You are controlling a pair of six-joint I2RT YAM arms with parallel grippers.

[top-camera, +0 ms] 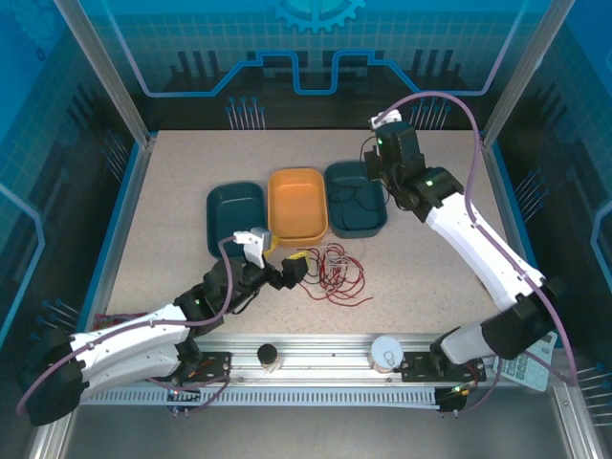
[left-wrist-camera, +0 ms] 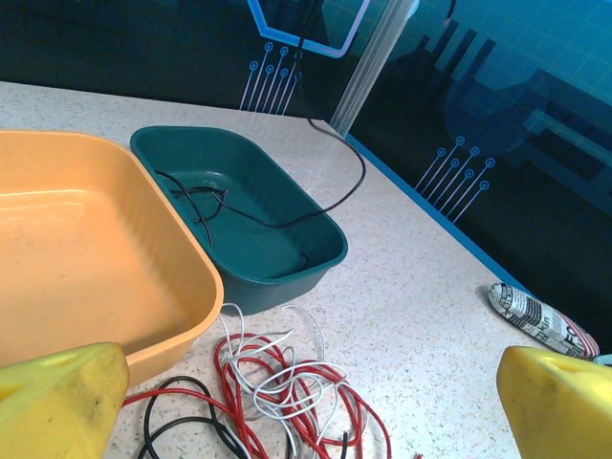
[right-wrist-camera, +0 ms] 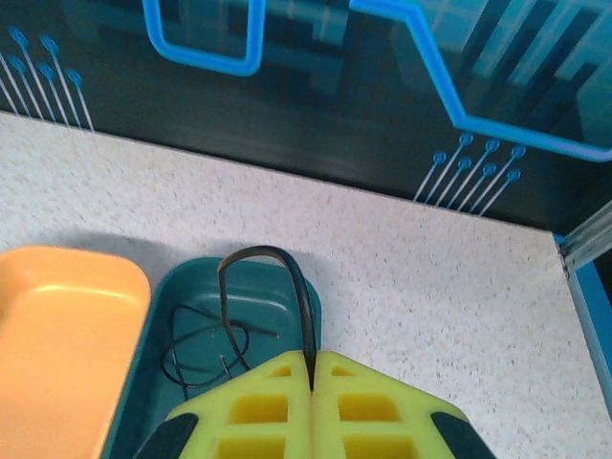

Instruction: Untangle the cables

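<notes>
The cables (top-camera: 335,274) lie tangled on the table in front of the trays, red, white and black strands looped together (left-wrist-camera: 287,387). My left gripper (top-camera: 298,265) hovers at the tangle's left edge, open, its yellow fingertips (left-wrist-camera: 57,397) wide apart with nothing between them (left-wrist-camera: 306,426). My right gripper (right-wrist-camera: 312,371) is shut on a thin black cable (right-wrist-camera: 304,296) above the right teal tray (right-wrist-camera: 269,321). That cable arches up and trails down into the tray (top-camera: 356,196), where more of it lies curled (left-wrist-camera: 206,196).
An orange tray (top-camera: 297,204) sits between the right teal tray and a left teal tray (top-camera: 235,217). Two small cups (top-camera: 269,356) (top-camera: 386,352) stand on the front rail. A black-and-white printed object (left-wrist-camera: 535,320) lies near the table's right edge.
</notes>
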